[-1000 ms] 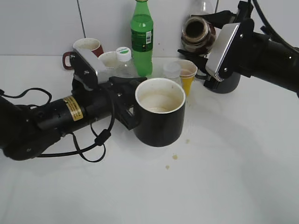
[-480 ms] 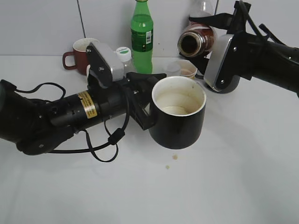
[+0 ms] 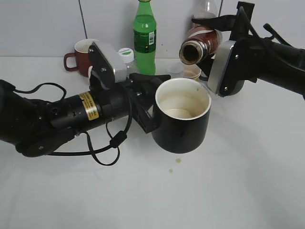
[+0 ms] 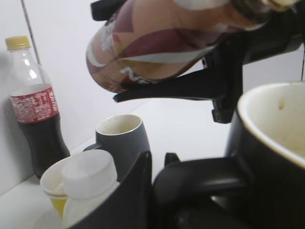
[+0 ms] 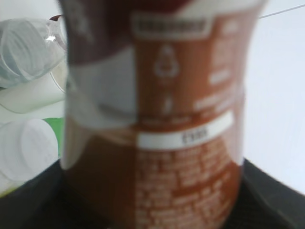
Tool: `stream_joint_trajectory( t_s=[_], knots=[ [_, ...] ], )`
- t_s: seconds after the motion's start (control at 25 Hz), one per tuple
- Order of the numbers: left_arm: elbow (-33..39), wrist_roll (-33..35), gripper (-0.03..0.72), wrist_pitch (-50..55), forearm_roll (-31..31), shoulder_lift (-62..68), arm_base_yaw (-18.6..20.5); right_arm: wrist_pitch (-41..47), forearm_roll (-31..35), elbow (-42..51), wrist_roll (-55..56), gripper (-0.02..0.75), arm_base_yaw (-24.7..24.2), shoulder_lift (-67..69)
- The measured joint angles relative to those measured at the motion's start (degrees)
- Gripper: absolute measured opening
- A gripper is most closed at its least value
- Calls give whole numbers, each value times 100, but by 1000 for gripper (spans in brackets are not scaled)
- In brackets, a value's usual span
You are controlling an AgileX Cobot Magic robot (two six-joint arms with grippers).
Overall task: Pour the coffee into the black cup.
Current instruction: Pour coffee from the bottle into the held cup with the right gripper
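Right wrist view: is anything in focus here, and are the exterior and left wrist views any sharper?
Right wrist view: the coffee bottle fills the frame, soft and blurred, its small print unreadable. Left wrist view: the bottle overhead and the black cup rim are soft; the cola bottle behind is clearer. Exterior view: evenly lit and sharp, with faint shadows on the white table.
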Motion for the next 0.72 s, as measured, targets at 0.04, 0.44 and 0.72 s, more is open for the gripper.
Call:
stream_joint_trajectory(
  t_s=[0.04, 0.44, 0.72],
  knots=[
    [0, 0, 45, 28, 58, -1, 0, 0, 6, 0, -28, 503, 0, 0],
    [0, 0, 45, 90, 117, -49, 0, 0, 11, 0, -486, 503, 0, 0],
    [0, 0, 45, 90, 81, -76, 0, 0, 52, 0, -890, 503, 0, 0]
  ],
)
